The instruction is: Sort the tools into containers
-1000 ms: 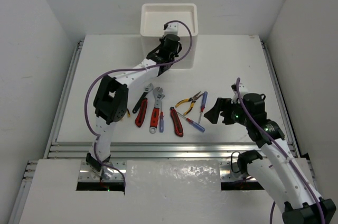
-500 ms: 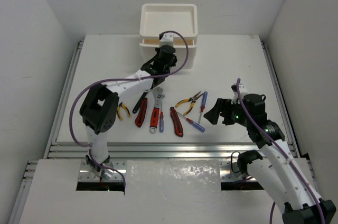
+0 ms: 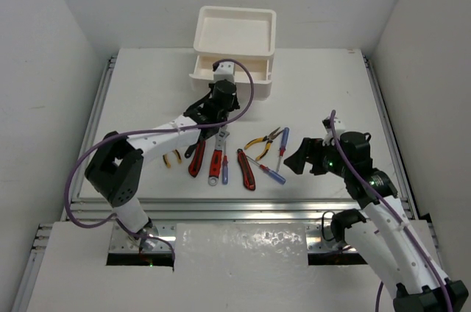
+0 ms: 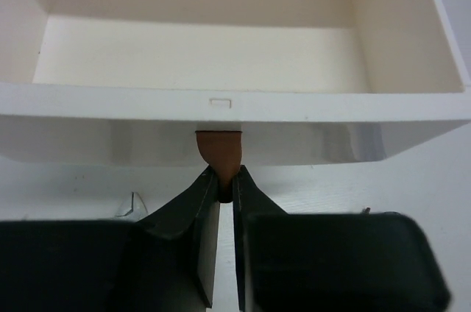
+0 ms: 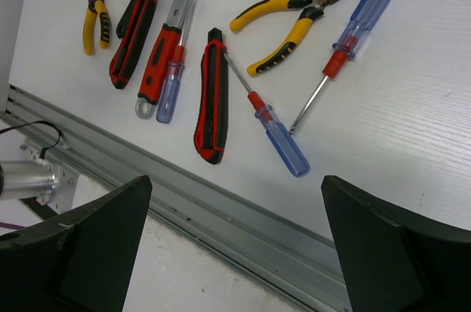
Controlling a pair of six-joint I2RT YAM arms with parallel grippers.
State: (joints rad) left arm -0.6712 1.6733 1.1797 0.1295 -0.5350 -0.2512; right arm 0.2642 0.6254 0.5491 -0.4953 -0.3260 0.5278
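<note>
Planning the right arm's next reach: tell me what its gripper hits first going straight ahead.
The right gripper, open, would likely meet bare table near the rail first, just short of the nearest blue-handled screwdriver; depth is unclear.

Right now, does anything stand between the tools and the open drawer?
Yes. The left hand, shut on the handle, sits right in front of the drawer, and its arm crosses above the leftmost tools.
</note>
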